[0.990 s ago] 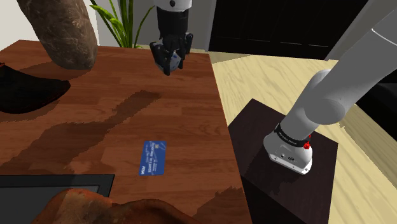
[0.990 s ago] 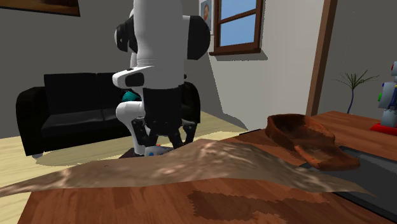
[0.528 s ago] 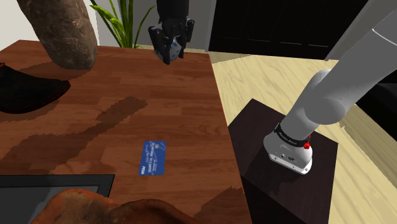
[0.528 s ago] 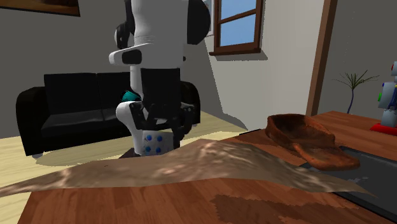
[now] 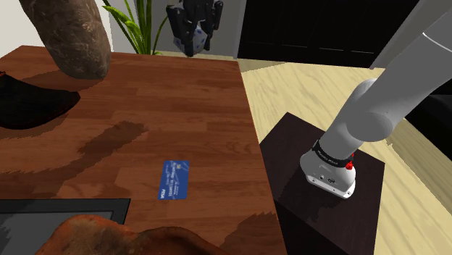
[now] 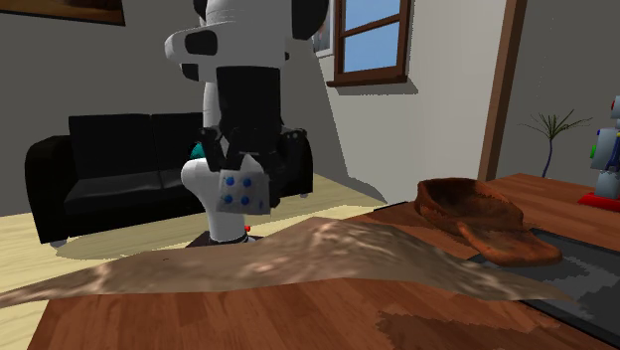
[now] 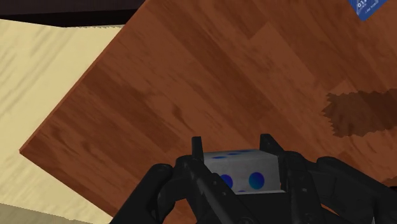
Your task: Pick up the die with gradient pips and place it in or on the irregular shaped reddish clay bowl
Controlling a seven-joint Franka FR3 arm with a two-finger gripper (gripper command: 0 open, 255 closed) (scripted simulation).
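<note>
The all-black two-finger hand (image 7: 234, 153) is clenched on the white cube die with blue pips (image 7: 245, 168), lifted clear above a corner of the brown wooden tabletop (image 5: 181, 109); on that tabletop rests the irregular reddish clay bowl (image 6: 475, 211), well apart from the die; a blue card (image 5: 172, 179) lies flat there too.

The white arm (image 5: 366, 109) climbs steeply from its base beside the desk (image 5: 181, 101) and arches over it, so that the black tool (image 5: 193, 47) hangs pointing downward above the desk's far edge, well clear of the wood. Its wrist stands upright, white link above black hand. The two fingers (image 7: 196, 153) press from opposite sides on a white die (image 7: 245, 172) with blue pips, held off the desk.
</note>
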